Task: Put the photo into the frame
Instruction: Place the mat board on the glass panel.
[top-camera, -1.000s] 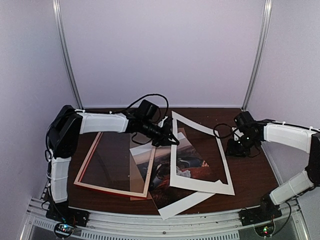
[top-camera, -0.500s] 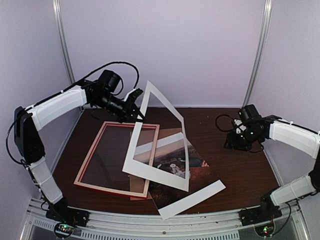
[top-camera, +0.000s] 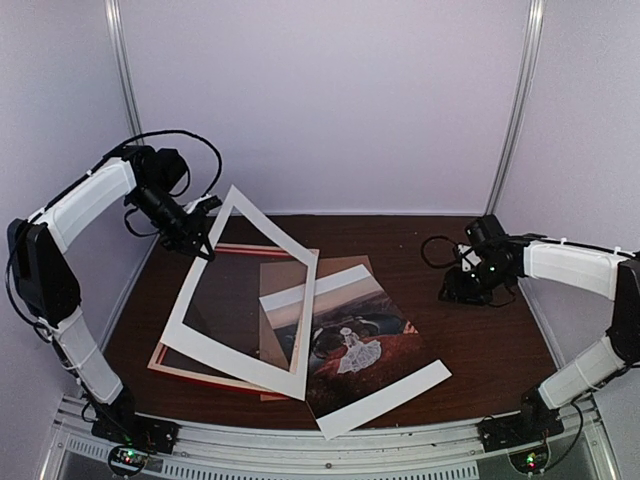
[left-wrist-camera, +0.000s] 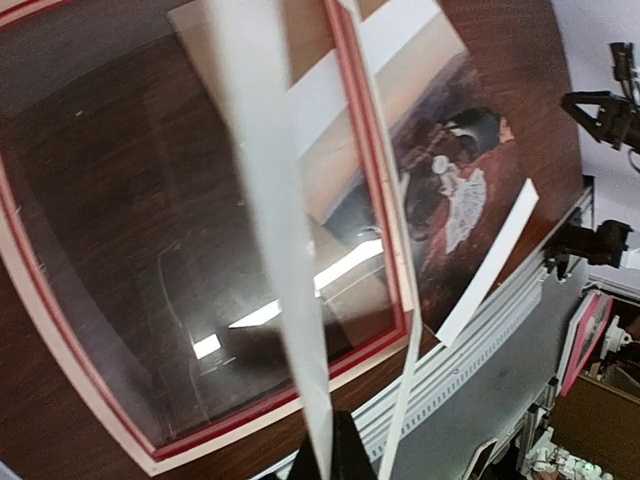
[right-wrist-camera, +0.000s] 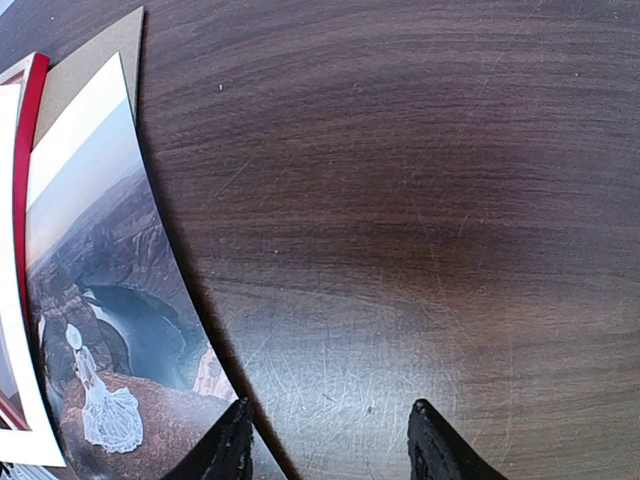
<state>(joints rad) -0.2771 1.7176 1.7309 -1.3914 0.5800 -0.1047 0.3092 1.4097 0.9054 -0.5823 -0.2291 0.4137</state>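
The left tool (top-camera: 200, 235) is clamped on the left side of the white mat (top-camera: 230, 367), which is held tilted over the frame (left-wrist-camera: 230, 415) lying left on the worktop (top-camera: 480, 340). The photo (top-camera: 350, 340) is seen face up at the centre. The right tool (right-wrist-camera: 330, 410) is held open, right of it.

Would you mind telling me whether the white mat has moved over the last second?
Yes: the mat moved left, from over the photo to over the frame.

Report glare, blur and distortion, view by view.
Left wrist: the white mat is blurred close to the lens, bright reflections spot the glass in the frame, straight edges bow; right wrist: pale sheen on the table, photo in focus; top external: even light, slightly soft.
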